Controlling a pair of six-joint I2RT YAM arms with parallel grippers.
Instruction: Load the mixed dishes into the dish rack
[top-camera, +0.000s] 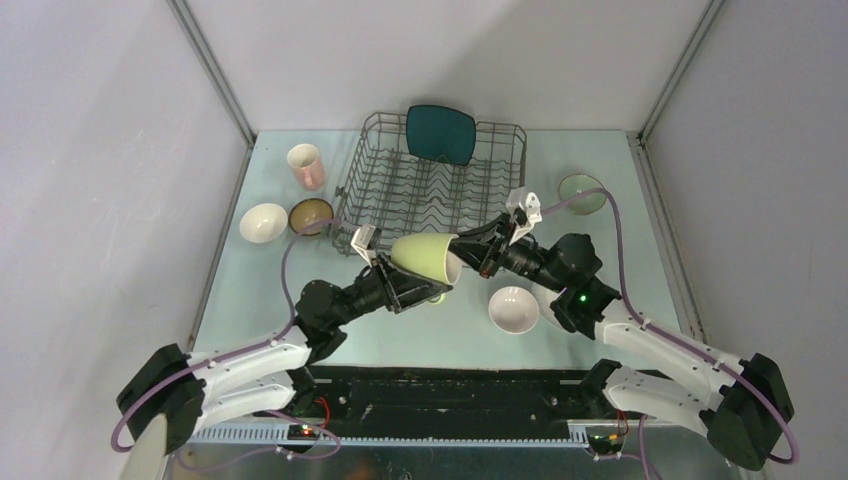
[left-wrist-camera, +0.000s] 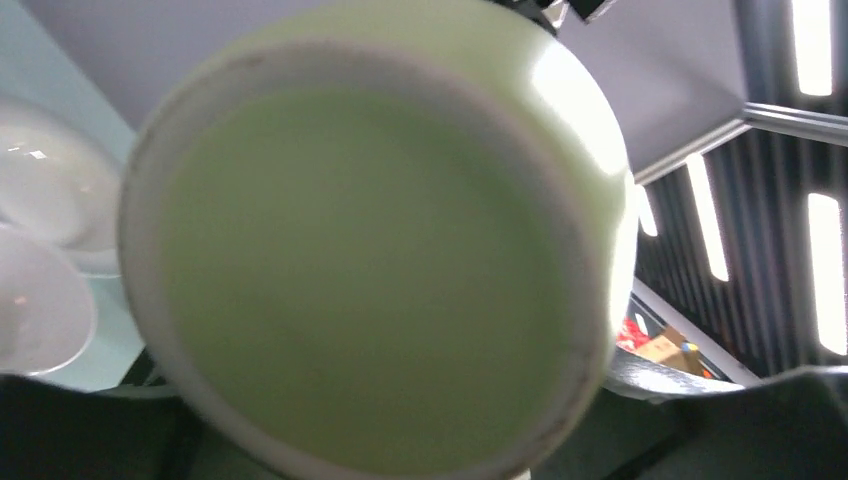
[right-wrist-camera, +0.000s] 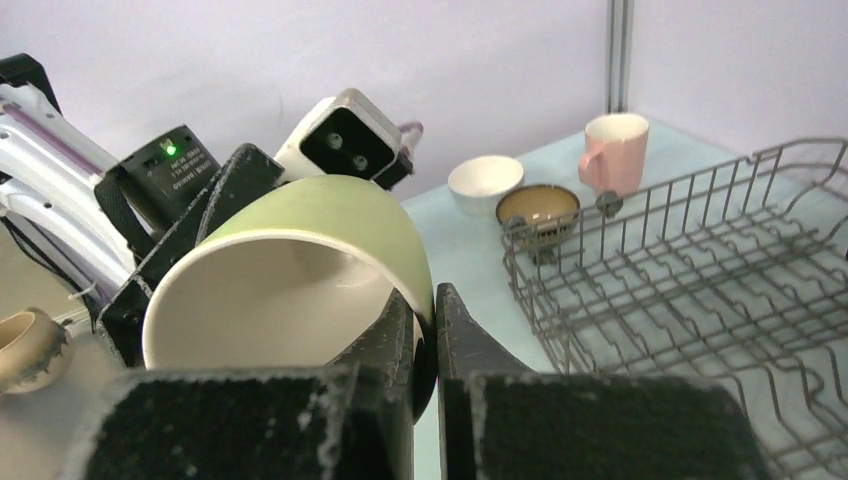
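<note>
Right wrist view: my right jaws pinch the mug (right-wrist-camera: 300, 225) by its rim, left jaws flank its base, closure unclear; I'd confirm that hold before releasing.

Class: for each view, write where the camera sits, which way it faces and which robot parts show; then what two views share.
Top external: above and behind the bases, looking down; both arms show, left hand and right hand both at the yellow-green mug before the dish rack.
Left wrist: on the left arm, facing the mug's base; no fingers clearly visible.
Right wrist: on the right arm, facing the left hand; own fingers pinch the mug's rim.
Shared: the mug.
</note>
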